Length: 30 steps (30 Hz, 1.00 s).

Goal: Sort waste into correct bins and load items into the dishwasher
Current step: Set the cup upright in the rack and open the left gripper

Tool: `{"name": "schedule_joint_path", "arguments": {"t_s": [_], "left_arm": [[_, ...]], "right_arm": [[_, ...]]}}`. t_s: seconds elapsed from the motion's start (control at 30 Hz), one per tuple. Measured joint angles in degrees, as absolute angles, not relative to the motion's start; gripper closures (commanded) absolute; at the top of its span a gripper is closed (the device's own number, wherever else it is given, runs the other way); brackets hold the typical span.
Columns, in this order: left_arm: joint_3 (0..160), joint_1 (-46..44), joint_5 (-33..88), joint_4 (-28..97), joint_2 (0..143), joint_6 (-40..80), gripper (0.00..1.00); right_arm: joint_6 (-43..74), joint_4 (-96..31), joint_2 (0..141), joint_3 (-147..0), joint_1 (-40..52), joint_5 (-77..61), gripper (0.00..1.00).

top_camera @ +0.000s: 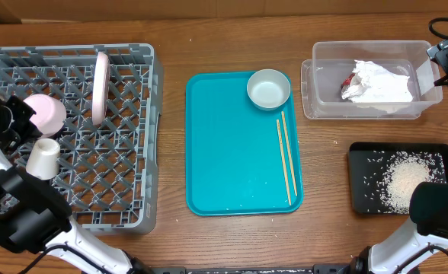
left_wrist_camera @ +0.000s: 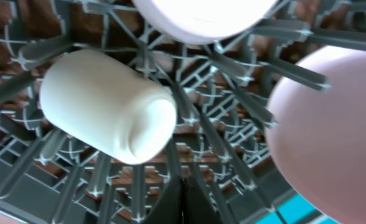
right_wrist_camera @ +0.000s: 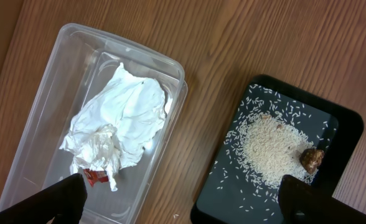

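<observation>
The dishwasher, a grey lattice rack [top_camera: 125,190], holds an upright pale pink plate [top_camera: 100,86], a pink bowl [top_camera: 45,113] and a white cup [top_camera: 43,157]. In the left wrist view the cup [left_wrist_camera: 108,106] lies on its side, with the bowl [left_wrist_camera: 201,18] above it and the plate [left_wrist_camera: 332,124] to its right. My left gripper [left_wrist_camera: 183,202] is shut and empty over the rack floor. My right gripper [right_wrist_camera: 186,205] hangs open between the clear tub [right_wrist_camera: 21,149] and the black tray [right_wrist_camera: 348,127]. The tub holds a napkin [right_wrist_camera: 124,118] and a red wrapper [right_wrist_camera: 94,177]. Rice [right_wrist_camera: 270,146] and a brown scrap [right_wrist_camera: 312,158] lie on the black tray.
A teal tray [top_camera: 232,152] lies mid-table, carrying a white saucer-bowl [top_camera: 269,89] and two chopsticks [top_camera: 286,156]. The clear tub [top_camera: 315,99] stands at the back right, with the black tray [top_camera: 361,183] in front of it. Both arms' bases stand at the table's front edge.
</observation>
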State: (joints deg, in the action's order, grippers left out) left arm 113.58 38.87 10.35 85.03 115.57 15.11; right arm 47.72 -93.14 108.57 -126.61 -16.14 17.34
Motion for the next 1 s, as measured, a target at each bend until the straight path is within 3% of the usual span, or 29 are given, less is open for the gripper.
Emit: {"name": "schedule_joint_path", "arguments": {"t_s": [0.67, 1.0], "left_arm": [[112.0, 39.3, 6.0, 85.8, 121.1, 15.6, 0.96], [115.5, 45.0, 0.1, 92.4, 121.1, 20.9, 0.96]], "right_arm": [[47.7, -93.1, 108.6, -126.6, -16.1, 17.3, 0.00], [47.8, -93.1, 108.6, -126.6, -16.1, 17.4, 0.00]]}}
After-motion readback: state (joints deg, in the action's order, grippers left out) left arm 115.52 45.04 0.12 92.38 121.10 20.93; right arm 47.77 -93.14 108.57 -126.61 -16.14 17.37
